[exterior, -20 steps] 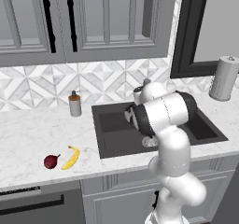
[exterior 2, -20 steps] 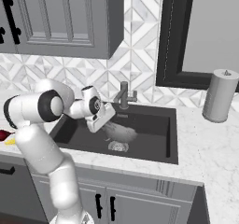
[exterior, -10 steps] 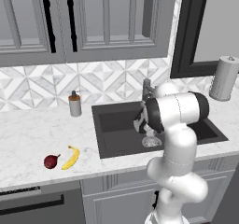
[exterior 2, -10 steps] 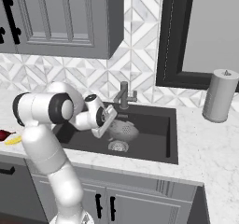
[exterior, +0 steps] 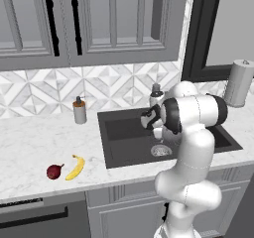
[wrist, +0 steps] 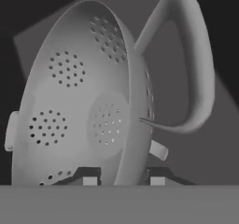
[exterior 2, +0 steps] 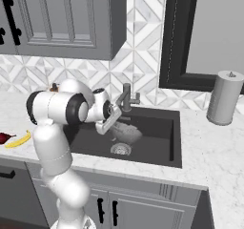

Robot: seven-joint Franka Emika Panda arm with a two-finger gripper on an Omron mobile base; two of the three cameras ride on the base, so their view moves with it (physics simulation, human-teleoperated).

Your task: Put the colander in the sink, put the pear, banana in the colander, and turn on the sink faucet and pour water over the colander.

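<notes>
On the near left counter, a small dark red pear (exterior: 54, 171) and a curved yellow banana (exterior: 76, 167) are seen close together, the banana's long axis running near-to-far. Farther right, over the dark rectangular sink (exterior 2: 152, 128), the round perforated grey metal colander (wrist: 84, 101) is held by its rim in the two-finger gripper (wrist: 122, 177). It should be levelled and lowered before release.

White arm folded low, tool (wrist: 121, 177) clamped, fingers (wrist: 89, 175) apart

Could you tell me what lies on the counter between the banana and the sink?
Nothing: in the left base view, only bare marble counter separates the banana from the sink.
</notes>
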